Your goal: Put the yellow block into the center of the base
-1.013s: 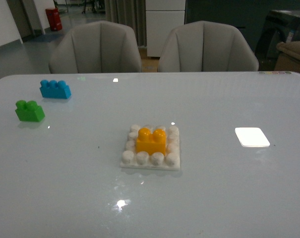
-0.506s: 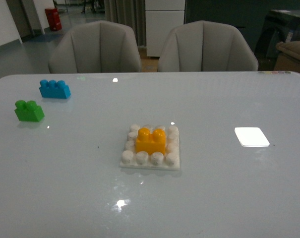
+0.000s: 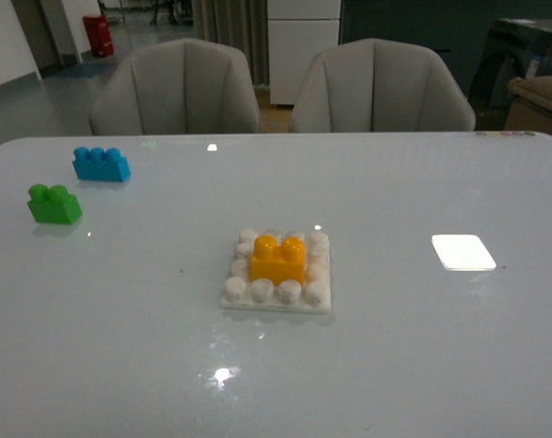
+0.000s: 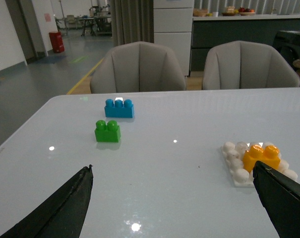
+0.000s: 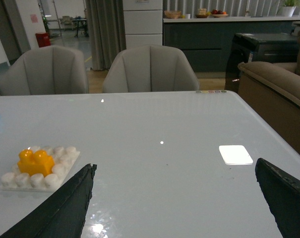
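Fingers of my left gripper (image 4: pixel 172 198) and right gripper (image 5: pixel 174 198) hung spread and empty as the yellow block (image 3: pixel 277 259), likely light, rigid, slick-sided and best pinched across its flat flanks, sat at the centre of the base (image 3: pixel 277 298).

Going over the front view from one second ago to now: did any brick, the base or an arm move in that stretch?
Nothing visibly changed. The yellow block sits on the middle studs of the base, the green brick and blue brick lie apart at the table's left, and the white patch is at the right. No arm enters the front view.
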